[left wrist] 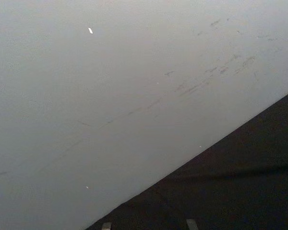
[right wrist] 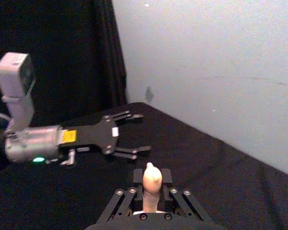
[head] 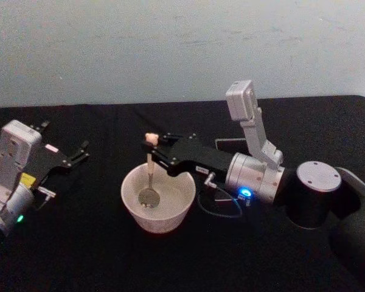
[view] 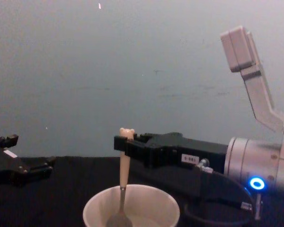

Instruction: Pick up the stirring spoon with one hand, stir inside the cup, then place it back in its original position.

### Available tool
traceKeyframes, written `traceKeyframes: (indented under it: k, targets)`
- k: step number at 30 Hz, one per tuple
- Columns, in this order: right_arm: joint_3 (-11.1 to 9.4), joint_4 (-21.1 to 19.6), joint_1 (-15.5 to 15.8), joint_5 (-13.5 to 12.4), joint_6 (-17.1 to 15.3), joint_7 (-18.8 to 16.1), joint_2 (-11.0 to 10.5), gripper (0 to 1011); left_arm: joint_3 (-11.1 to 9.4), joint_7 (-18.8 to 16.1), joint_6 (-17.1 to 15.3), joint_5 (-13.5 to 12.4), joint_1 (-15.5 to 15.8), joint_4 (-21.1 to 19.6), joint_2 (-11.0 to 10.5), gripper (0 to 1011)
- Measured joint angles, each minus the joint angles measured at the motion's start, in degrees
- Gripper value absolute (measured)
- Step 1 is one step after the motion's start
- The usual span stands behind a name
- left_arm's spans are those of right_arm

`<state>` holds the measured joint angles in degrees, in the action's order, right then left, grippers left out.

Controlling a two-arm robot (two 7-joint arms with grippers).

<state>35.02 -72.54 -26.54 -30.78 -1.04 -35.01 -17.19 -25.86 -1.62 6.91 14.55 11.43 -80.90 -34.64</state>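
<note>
The cream-white cup (head: 170, 220) stands in the middle of the black table. My right gripper (head: 153, 146) reaches in from the right and is shut on the stirring spoon (head: 149, 169) just below its bear head. The spoon stands upright with its metal bowl resting inside the cup. From the chest the spoon (view: 124, 163) rises out of the cup (view: 154, 201) with the right gripper (view: 125, 144) closed on its top. The bear head (right wrist: 151, 178) sits above the right fingers. The dark holder (head: 230, 145) shows partly behind the right arm. My left gripper (head: 67, 141) rests open at the left.
A pale wall (left wrist: 110, 96) rises behind the table's far edge. The right arm's wrist (head: 255, 179) and its cable lie just right of the cup. The left gripper (right wrist: 143, 132) is well apart from the cup, with bare black cloth between them.
</note>
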Motion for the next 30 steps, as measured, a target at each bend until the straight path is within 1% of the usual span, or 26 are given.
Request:
traceKeyframes:
  k: [7,10,12,19,22,23,26,30]
  targets:
    - [-1.38,1.79,-0.68,0.36,0.42,1.19,0.25,224,0.00,0.00,0.00,0.00,0.00,0.00,0.00,1001]
    - [-1.76,1.82,-0.66,0.57,0.43,1.37,-0.12,225,0.00,0.00,0.00,0.00,0.00,0.00,0.00,1001]
    - [-2.09,1.43,-0.32,0.80,0.38,1.47,-0.77,225,0.00,0.00,0.00,0.00,0.00,0.00,0.00,1001]
    - [-2.98,-1.95,1.72,0.89,-0.68,1.61,-3.01,224,0.00,0.00,0.00,0.00,0.00,0.00,0.00,1001]
    - [-3.17,-4.59,3.37,0.49,-1.44,1.34,-4.46,224,0.00,0.00,0.00,0.00,0.00,0.00,0.00,1001]
    - [-3.17,-4.59,3.37,0.49,-1.44,1.34,-4.46,225,0.00,0.00,0.00,0.00,0.00,-0.01,0.00,1001]
    - [-3.00,-6.78,4.68,-0.14,-2.05,0.58,-5.49,224,0.00,0.00,0.00,0.00,0.00,0.00,0.00,1001]
    - [-2.50,-7.76,5.19,-0.49,-2.31,0.00,-5.80,224,0.00,0.00,0.00,0.00,0.00,0.00,0.00,1002]
